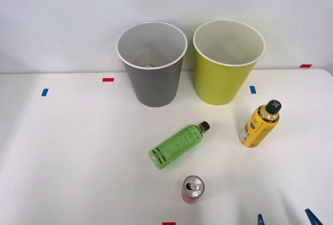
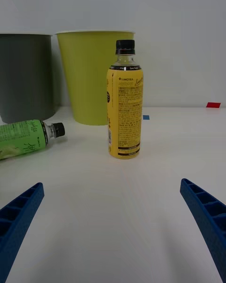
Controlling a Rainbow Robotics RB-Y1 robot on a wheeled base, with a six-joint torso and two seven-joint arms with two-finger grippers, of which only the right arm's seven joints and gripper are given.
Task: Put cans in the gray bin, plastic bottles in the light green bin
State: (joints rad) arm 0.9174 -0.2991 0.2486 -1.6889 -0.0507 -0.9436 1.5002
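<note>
The right gripper (image 1: 286, 219) sits at the near edge of the table (image 1: 67, 152), its blue fingers (image 2: 207, 212) spread wide and holding nothing. In the wrist view it faces the yellow bottle (image 2: 125, 104) squarely.

Nearest on the table stands one red-pink can (image 1: 193, 189), upright with its silver pull-tab top showing. It looks stiff but thin-walled, so it would probably dent under a hard squeeze; a grip across its round side seems safest. A little farther off the green bottle (image 1: 178, 145) lies on its side, cap pointing toward the bins, and it may roll if nudged. To the right of it, well apart, the yellow bottle stands upright. Both bottles look light and smooth, likely a bit slippery at the label; the yellow one is best taken around its straight middle, below the black cap.

At the back stand the gray bin (image 1: 152, 76) and the light green bin (image 1: 225, 74), side by side.

Count: one can on the table, two bottles, two bins. Something pale lies in the gray bin's bottom, but I cannot tell what it is.
</note>
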